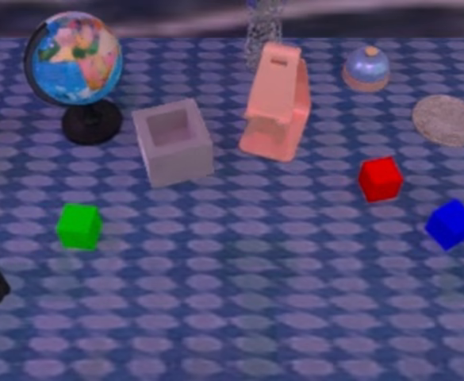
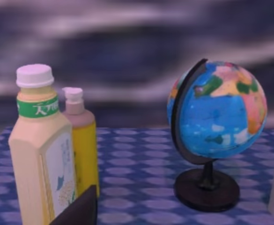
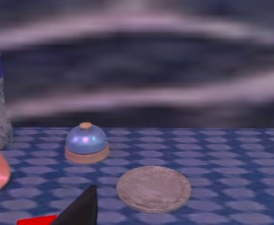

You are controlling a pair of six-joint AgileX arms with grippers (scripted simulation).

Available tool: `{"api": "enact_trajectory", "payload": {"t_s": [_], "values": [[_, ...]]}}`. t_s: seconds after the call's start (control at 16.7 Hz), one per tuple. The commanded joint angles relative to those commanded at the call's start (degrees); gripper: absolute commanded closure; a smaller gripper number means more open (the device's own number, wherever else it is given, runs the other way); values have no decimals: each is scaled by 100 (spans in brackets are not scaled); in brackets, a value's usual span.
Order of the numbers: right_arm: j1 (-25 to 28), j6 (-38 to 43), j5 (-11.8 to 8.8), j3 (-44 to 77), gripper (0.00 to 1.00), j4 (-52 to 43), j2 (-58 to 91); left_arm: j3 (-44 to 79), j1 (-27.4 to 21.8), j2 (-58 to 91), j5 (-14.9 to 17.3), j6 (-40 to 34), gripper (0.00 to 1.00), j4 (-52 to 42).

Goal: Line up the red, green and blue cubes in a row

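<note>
Three cubes sit scattered on the tabletop point(image 1: 239, 317), nothing lined up yet. The green cube point(image 1: 78, 225) lies toward the left edge, well apart from the red cube point(image 1: 380, 178) and the blue cube point(image 1: 451, 224), which sit near each other by the right edge.

The left arm shows only as a dark shape at the left edge, the right arm not at all from above. Each wrist view catches a dark sliver of its own gripper, so whether either set of jaws is released or clenched cannot be told.

The risks? The hollow box point(image 1: 173, 142) and the pink stand point(image 1: 278, 101) sit near the middle, so a carried cube could clip them. The globe point(image 1: 74, 59) looks tippable too.

Writing: the bottle point(image 2: 40, 154) carries a green band with white characters, unreadable.
</note>
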Motion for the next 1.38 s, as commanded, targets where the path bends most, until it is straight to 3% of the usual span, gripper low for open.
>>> {"api": "enact_trajectory", "payload": {"t_s": [0.3,0.54,1.38], "values": [[78,14,-21,348,0,-236,346,0,0,0,0,0,0,0],[280,62,-34,1629,0,-1030,1651,0,0,0,0,0,0,0],[1263,288,17,8744,0,-5579,10360,0,0,0,0,0,0,0]]}}
